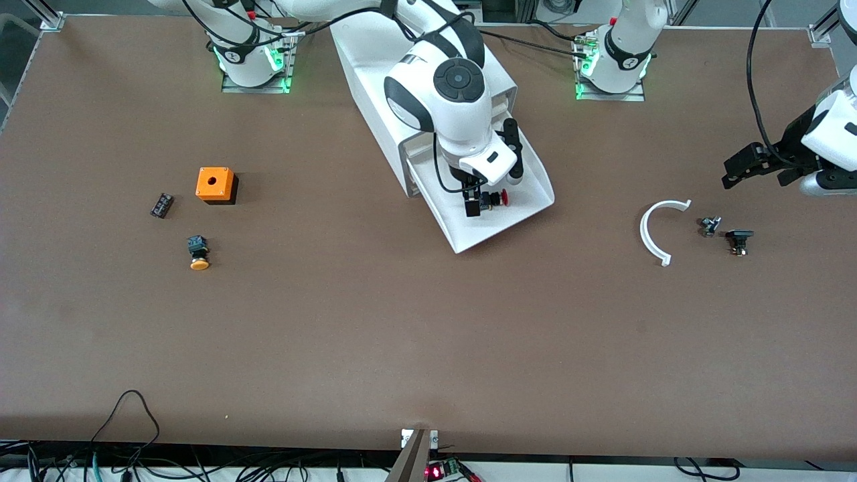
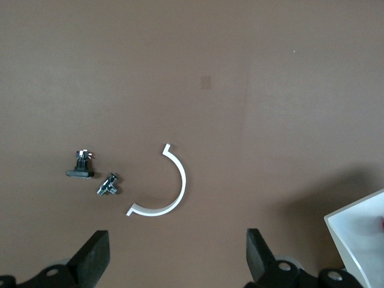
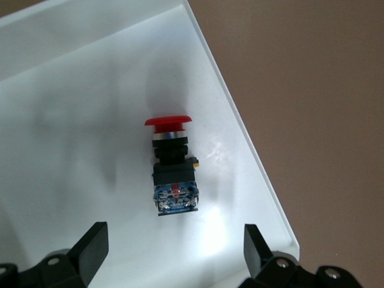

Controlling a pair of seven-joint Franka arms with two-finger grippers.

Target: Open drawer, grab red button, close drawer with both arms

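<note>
With the drawer [image 1: 499,224] open, my right gripper [image 3: 174,252] hangs wide open and empty over the button [image 3: 173,174] lying inside, so I probably descend next, while my left gripper [image 2: 177,258] waits open near the table's edge.

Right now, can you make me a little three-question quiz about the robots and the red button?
1. True or false: the drawer is pulled open.
2. What is the right gripper over? A) the button B) the orange box C) the white curved piece
3. Fill in: the left gripper is ____ and holds nothing.

Key
1. True
2. A; the button lies in the drawer, not gripped.
3. open
</note>
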